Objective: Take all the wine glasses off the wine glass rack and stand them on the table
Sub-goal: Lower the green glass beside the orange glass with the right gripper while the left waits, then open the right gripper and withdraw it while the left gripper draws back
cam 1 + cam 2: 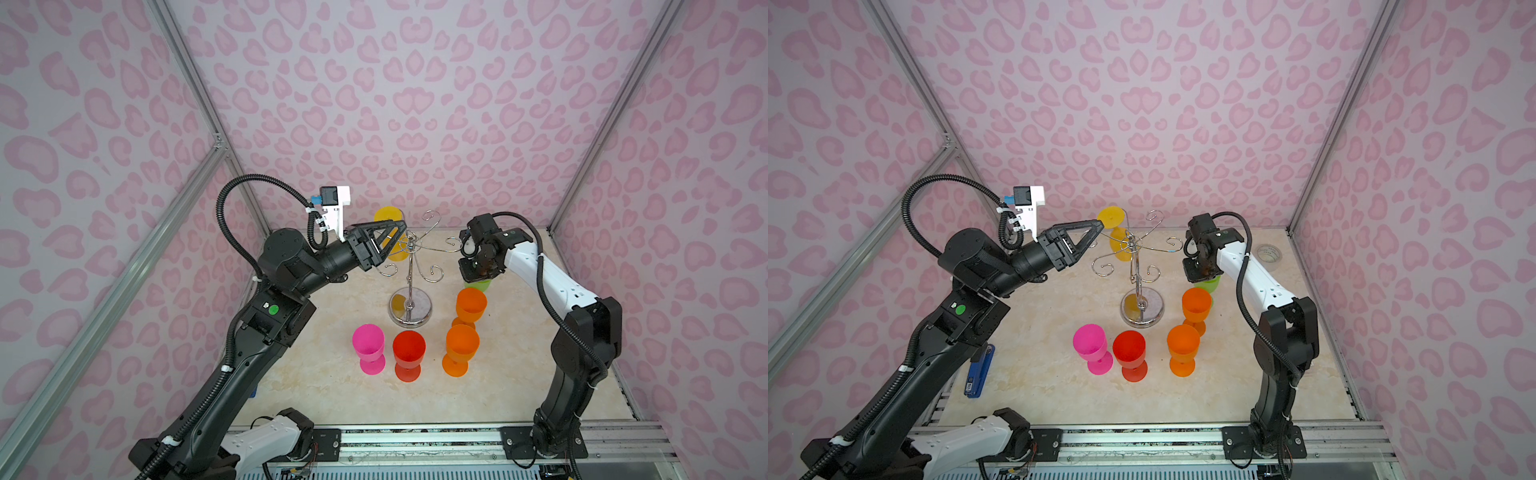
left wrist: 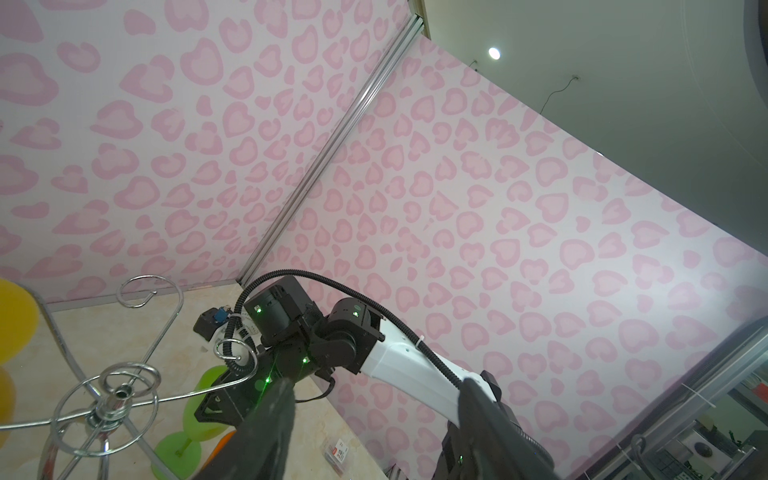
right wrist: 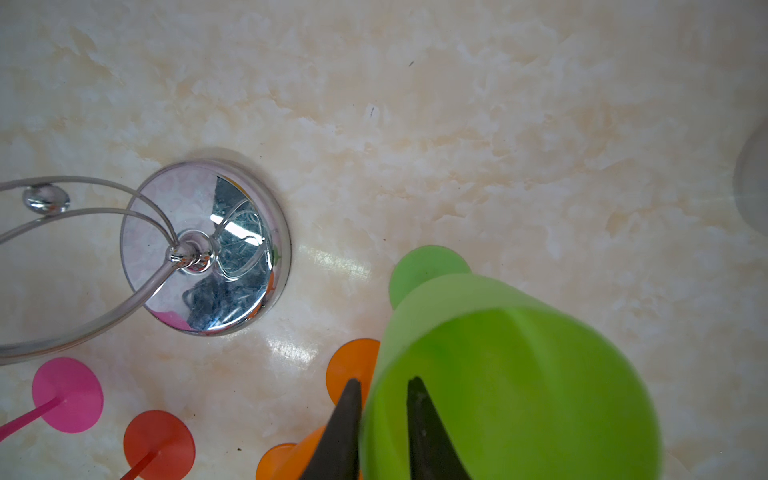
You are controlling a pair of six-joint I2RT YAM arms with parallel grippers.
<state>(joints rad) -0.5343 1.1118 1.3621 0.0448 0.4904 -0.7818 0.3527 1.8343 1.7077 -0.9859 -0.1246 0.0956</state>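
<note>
Wine glass (image 1: 1111, 218), yellow, on rack (image 1: 1142, 309), left pincer (image 1: 1098, 227) spread alongside

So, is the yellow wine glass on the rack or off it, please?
On: the yellow wine glass hangs foot-up from the wine glass rack.

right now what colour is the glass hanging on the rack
Yellow glass, clearest in a top view.

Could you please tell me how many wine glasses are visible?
6: yellow hangs on the rack; pink, red, near orange line up before it; far orange beside its base; green at right end effector.
</note>
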